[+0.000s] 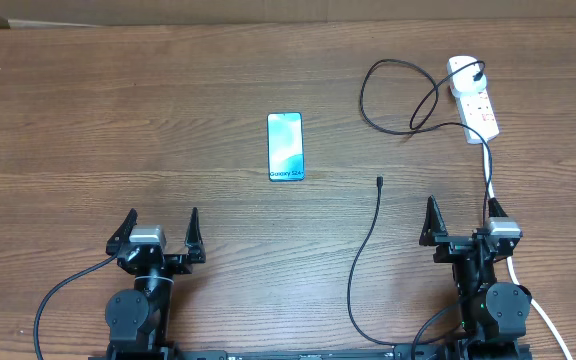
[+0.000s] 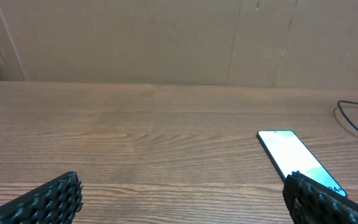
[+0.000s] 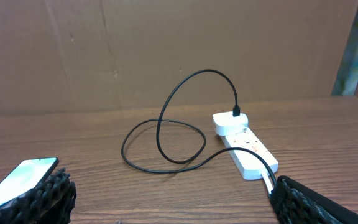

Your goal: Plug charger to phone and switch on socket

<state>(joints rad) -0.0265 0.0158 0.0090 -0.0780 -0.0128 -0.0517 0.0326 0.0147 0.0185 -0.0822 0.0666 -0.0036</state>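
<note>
Both arms sit at the near edge of the desk. The left gripper and the right gripper each have their jaws spread wide with nothing between them.

The phone lies flat mid-desk, screen up, its lettering at the near short end. The charger ends in a small connector tip just right of the phone and a little nearer to me. Its plug appears already seated in the far end of the socket, which lies at the far right.

My first worry is the connector. It is tiny and lies flat on the wood, so a pinch may skid off it or catch it at an angle that won't line up with the port.

The second is the phone. Nothing braces it, so I expect any push from the connector to slide it away unless my left gripper pins it.

The third is the cable. It loops loosely beside the socket, and a strand runs close past the right gripper towards the near edge. Lifting the tip could drag that slack, snag on the arm, or tug the plug loose.

Last is the switch. The red marks are small, and the strip is light and unanchored. An off-centre press would likely shove or tip the strip rather than flip the switch, and I can't tell from here which rocker serves the occupied outlet.
</note>
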